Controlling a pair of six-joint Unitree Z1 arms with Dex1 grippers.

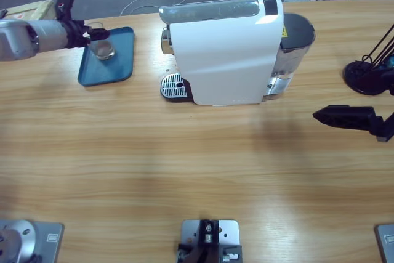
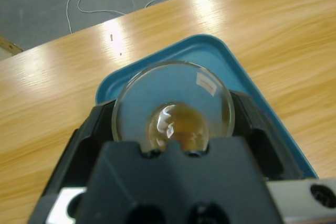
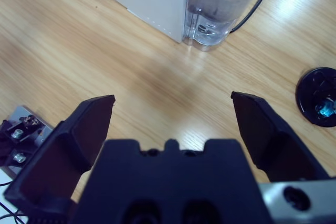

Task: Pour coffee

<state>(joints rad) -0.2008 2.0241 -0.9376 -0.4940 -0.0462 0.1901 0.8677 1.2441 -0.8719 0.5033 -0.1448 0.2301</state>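
1. One shallow layer of dark brown coffee (image 2: pixel 178 124) lies at the bottom of a small clear tumbler (image 1: pixel 101 40), which is over the blue tray (image 1: pixel 120 69) near the table's far left.
2. Clamped on that tumbler is the left gripper (image 1: pixel 93 34): in the left wrist view its two black jaws press against the glass on either side, with the tray's blue floor showing through the glass.
3. Whether the tumbler's base touches the tray or hangs just above it cannot be told.
4. Just right of the tray stands a white coffee machine (image 1: pixel 228 47), with a metal drip grate (image 1: pixel 173 85) at its front and a clear water tank (image 3: pixel 223 3) at its back end.
5. Well apart from all that, the right gripper (image 1: pixel 329 116) is over bare wood on the table's right side, its jaws spread wide and holding nothing.
6. Beyond it sits a round black base (image 1: pixel 364 77) near the right edge of the wooden table (image 1: pixel 184 170).
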